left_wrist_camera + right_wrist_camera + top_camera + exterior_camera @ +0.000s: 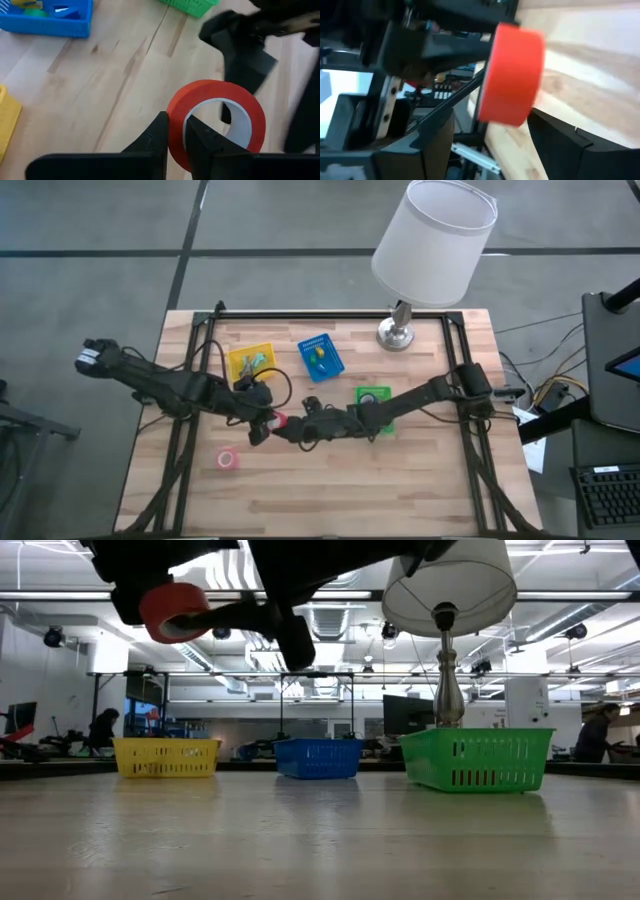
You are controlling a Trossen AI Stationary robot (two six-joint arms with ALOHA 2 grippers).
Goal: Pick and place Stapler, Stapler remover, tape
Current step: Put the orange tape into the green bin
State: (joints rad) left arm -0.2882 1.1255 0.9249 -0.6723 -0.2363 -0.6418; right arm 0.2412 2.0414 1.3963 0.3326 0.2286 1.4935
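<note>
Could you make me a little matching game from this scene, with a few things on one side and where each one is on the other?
Things:
1. red tape roll
2. pink tape roll
3. lamp
4. yellow tray

Places:
A. standing at the far edge of the table, next to the green tray
B. lying alone on the bare wood near the front
C. clamped in the left gripper, lifted off the table
D. leftmost in the row of three trays, beside the blue tray

Pairs: 1-C, 2-B, 3-A, 4-D
</note>
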